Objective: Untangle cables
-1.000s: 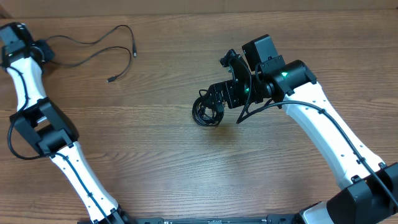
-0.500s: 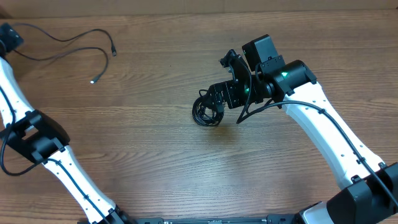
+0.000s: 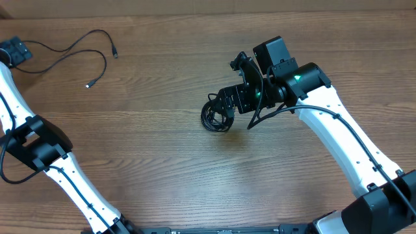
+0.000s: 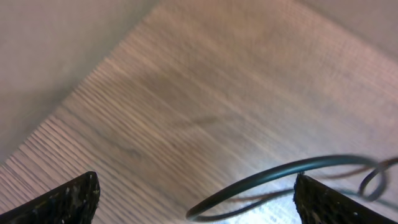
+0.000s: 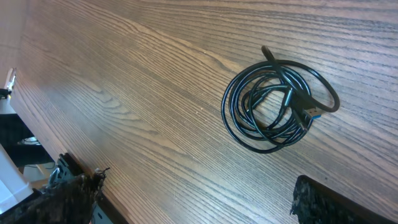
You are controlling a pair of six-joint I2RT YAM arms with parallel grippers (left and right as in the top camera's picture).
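so, by the look of it the job is partly done. 1 loose cable (image 3: pixel 99 32) lies spread out near the far left corner of the table (image 3: pixel 162 182), in open curves with 2 small plug ends free and no knot in it. the left gripper (image 3: pixel 13 52) sits at the left edge beside it. in the left wrist view its fingers stand wide apart, and a strand of that cable (image 4: pixel 298 167) arcs across the gap between them, gripped by neither.

what is left is the coiled bundle (image 3: pixel 216 118) near the middle of the table, wound in several tight loops with a blue-tipped plug (image 5: pixel 314 114) tucked against one side. whether it is 1 cable or more, i cannot tell. the right gripper (image 5: pixel 196 183) hovers just beside it, jaws fully spread and holding nothing; the bundle lies on the wood ahead of the fingers, touched by neither. i judge it has yet to be opened out.

the table is brown wood-grain laminate, matte and smooth, with nothing else on it. past its edge the left wrist view shows only a plain pale surface; the right wrist view shows some dark gear too blurred to name.
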